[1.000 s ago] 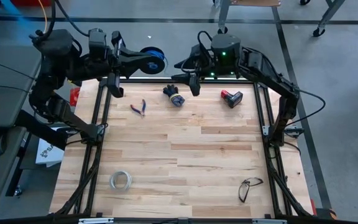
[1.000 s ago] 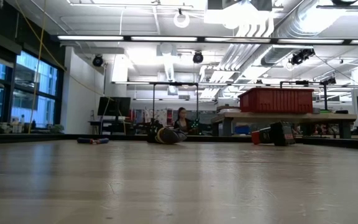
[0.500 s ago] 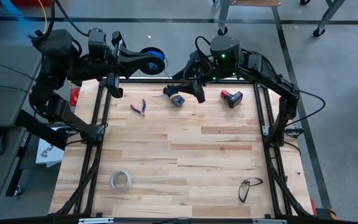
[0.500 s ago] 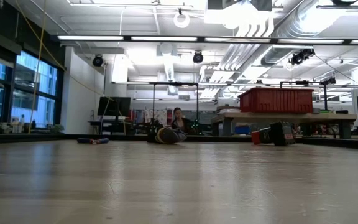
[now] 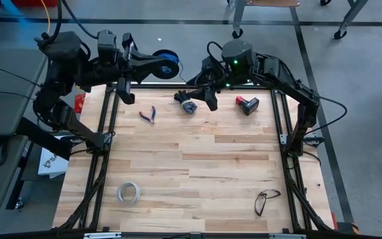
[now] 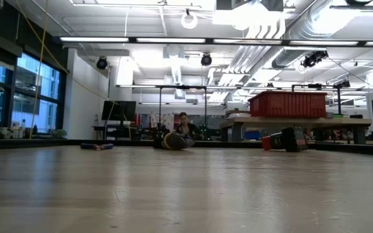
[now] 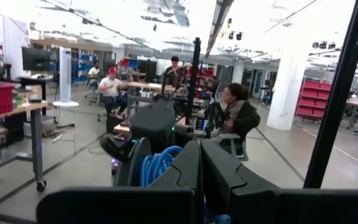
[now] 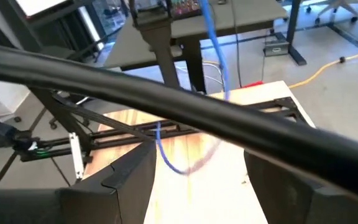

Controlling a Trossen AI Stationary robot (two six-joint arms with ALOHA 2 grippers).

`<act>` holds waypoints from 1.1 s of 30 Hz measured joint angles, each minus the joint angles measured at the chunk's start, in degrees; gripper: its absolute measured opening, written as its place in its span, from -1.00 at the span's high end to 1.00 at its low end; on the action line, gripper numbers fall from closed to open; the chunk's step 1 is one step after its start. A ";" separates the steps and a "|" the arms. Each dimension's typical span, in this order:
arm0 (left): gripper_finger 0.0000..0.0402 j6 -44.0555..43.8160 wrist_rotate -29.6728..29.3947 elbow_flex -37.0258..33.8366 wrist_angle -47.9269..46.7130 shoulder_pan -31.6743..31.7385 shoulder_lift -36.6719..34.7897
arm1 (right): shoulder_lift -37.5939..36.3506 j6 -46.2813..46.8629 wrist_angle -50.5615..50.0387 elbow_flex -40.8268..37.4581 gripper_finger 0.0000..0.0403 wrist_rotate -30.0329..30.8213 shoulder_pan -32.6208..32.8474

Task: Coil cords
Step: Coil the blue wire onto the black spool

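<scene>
At the 7 o'clock part of the wooden worktop (image 5: 197, 166), nearest the front edge, lay a whitish ring of tape (image 5: 128, 193), and at about 5 o'clock a pair of glasses (image 5: 266, 199) rested flat, well apart from it. Farther back, toward 11 o'clock, a pair of pliers (image 5: 149, 115) with red and blue handles lay on the boards. Near 12 o'clock sat a small dark and tan object (image 5: 187, 103) that I could not identify, and to its right, toward 1 o'clock, a red and black battery pack (image 5: 247, 104). The right claw (image 5: 201, 93) hung over the back edge just beside the small dark and tan object, its jaws a little over half open with only a thin blue wire between them; in its wrist view the wire (image 8: 213, 37) ran down past the frame bar between its fingers (image 8: 126, 177), untouched by either. Beyond the back edge, at about 11 o'clock, the left claw (image 5: 156, 65) was closed tight on the dark spool (image 5: 167, 65) wound with blue wire, holding it off the worktop over the floor. In the left wrist view the blue coils (image 7: 157, 165) showed just ahead of the pressed-together fingers (image 7: 185, 171), and people sat at desks in the room beyond.
</scene>
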 joint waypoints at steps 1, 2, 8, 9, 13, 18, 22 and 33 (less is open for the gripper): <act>1.00 0.29 -0.02 0.00 0.37 0.00 0.00 | 0.00 0.00 -0.30 0.00 -0.17 0.45 0.00; 1.00 0.63 -0.02 0.00 0.76 0.00 -0.02 | 0.00 0.02 -0.46 0.00 -0.16 1.06 0.00; 1.00 0.72 -0.02 0.00 1.80 0.00 -0.06 | 0.00 0.43 -0.04 0.00 0.02 2.61 -0.02; 1.00 0.71 -0.02 0.00 1.80 0.00 -0.04 | 0.00 0.52 0.06 0.00 0.05 2.62 -0.02; 1.00 0.71 -0.02 0.00 1.84 0.00 -0.04 | 0.00 0.48 0.80 0.00 0.17 2.61 -0.02; 1.00 0.71 -0.09 0.00 1.82 0.00 -0.04 | 0.00 0.11 0.81 0.00 0.33 2.63 -0.02; 1.00 0.36 -0.14 0.00 1.76 0.00 0.00 | 0.00 -1.39 1.15 0.00 0.41 2.65 -0.02; 1.00 -0.21 -0.11 0.00 1.72 0.00 0.82 | -0.02 -1.46 3.75 0.00 0.42 3.28 -0.05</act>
